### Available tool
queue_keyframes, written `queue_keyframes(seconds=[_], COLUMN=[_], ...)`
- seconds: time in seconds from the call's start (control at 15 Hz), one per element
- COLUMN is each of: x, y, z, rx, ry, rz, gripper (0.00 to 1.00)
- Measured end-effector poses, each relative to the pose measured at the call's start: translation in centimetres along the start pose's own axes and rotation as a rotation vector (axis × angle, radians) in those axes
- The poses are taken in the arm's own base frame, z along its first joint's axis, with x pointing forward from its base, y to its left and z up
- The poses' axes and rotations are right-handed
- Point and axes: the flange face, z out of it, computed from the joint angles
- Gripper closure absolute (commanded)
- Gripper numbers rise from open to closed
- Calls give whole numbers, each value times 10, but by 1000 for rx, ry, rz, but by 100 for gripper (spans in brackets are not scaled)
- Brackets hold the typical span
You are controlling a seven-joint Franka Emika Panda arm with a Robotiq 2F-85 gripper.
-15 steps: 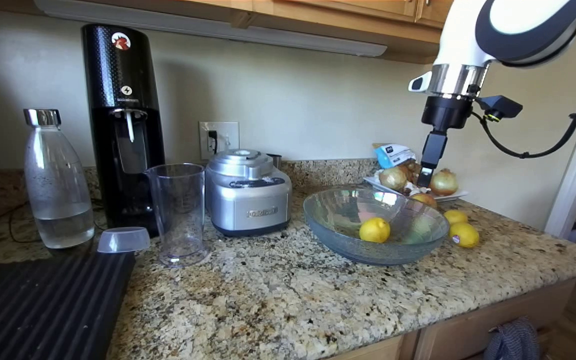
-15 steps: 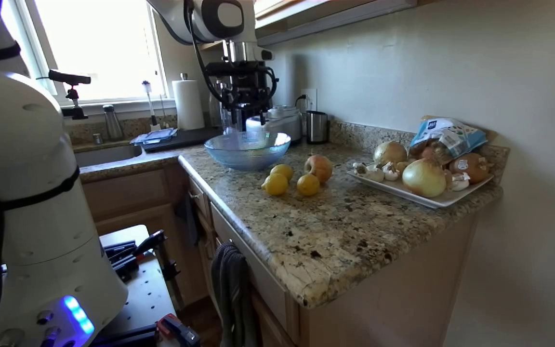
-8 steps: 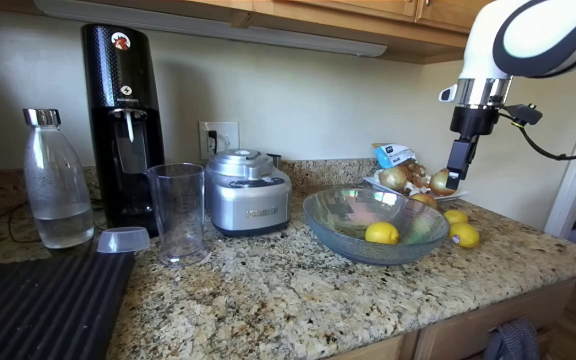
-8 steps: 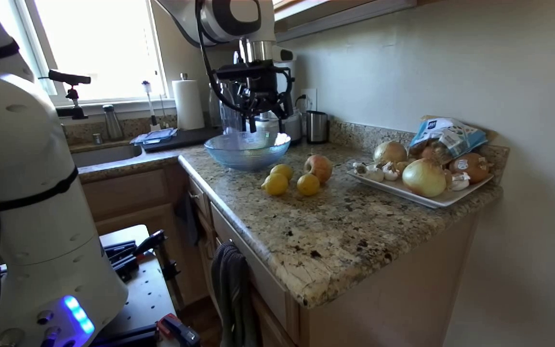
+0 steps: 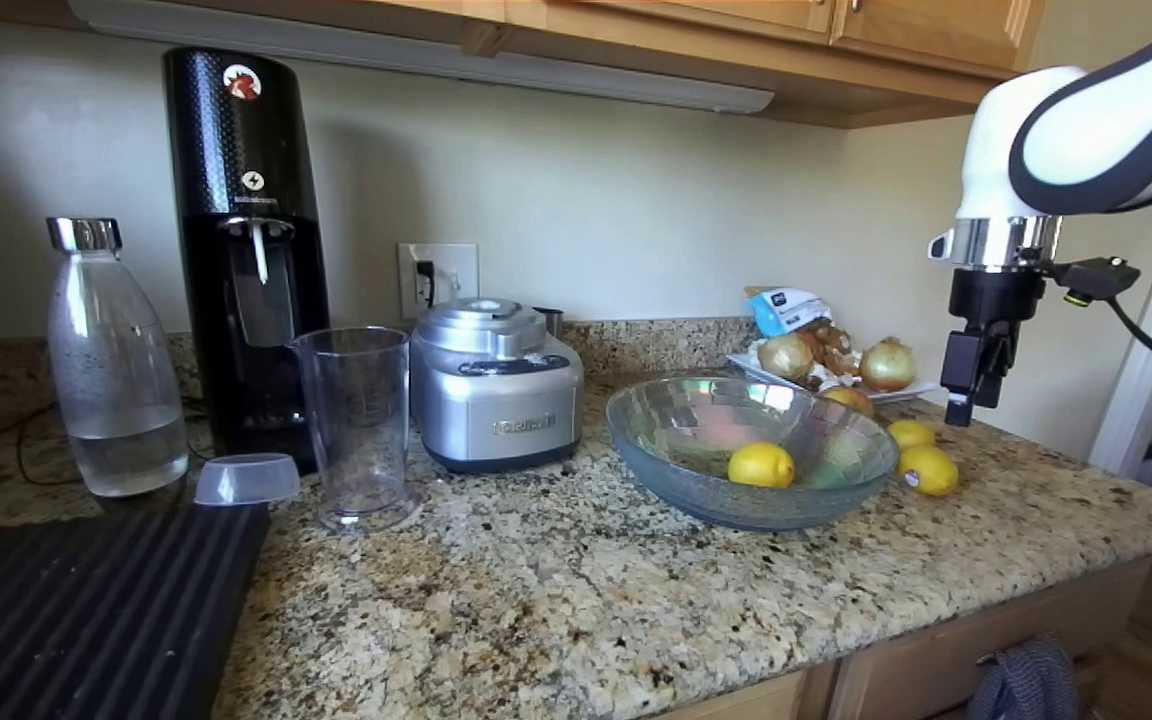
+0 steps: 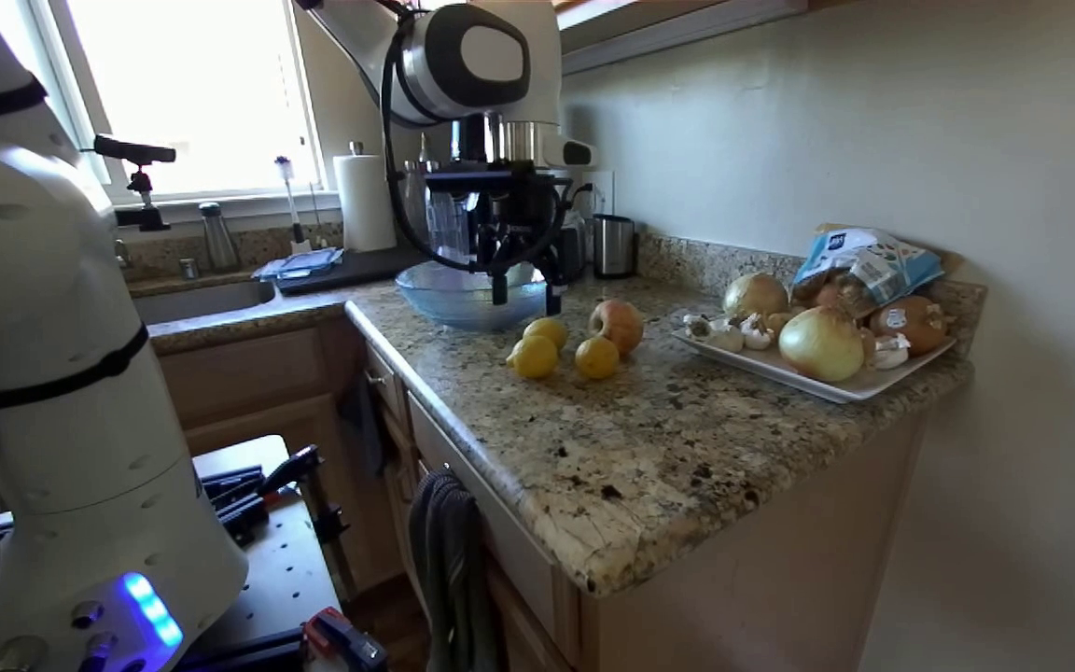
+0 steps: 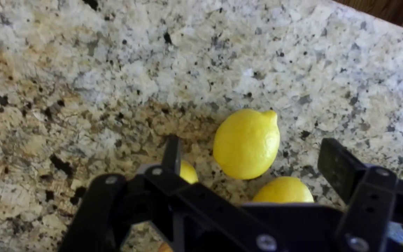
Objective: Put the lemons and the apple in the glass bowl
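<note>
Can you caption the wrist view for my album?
Open black tool above a speckled countertop, one lemon in full view, others partly hidden.

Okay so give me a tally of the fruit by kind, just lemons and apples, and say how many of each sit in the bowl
Lemons: 4 (1 in the bowl, 3 on the counter)
Apples: 1 (on the counter)
Total: 5

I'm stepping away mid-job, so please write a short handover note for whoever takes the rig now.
Gripper: open, nothing held, above the counter near the loose lemons.
Things: one lemon lies in the glass bowl; three other lemons and the apple are on the counter beside it.
Done: one lemon in the bowl.
Left: the three loose lemons and the apple.
</note>
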Motion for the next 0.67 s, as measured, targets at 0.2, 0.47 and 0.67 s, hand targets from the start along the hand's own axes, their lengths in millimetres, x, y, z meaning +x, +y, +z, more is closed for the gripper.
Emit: queue_keyframes(seconds=[0.2, 0.47, 0.67], x=[-2, 1, 5], y=[6, 7, 7], z=[18, 40, 53], rx=[19, 64, 93], ry=[-1, 4, 4], rz=[30, 79, 126], gripper=[0, 0, 0])
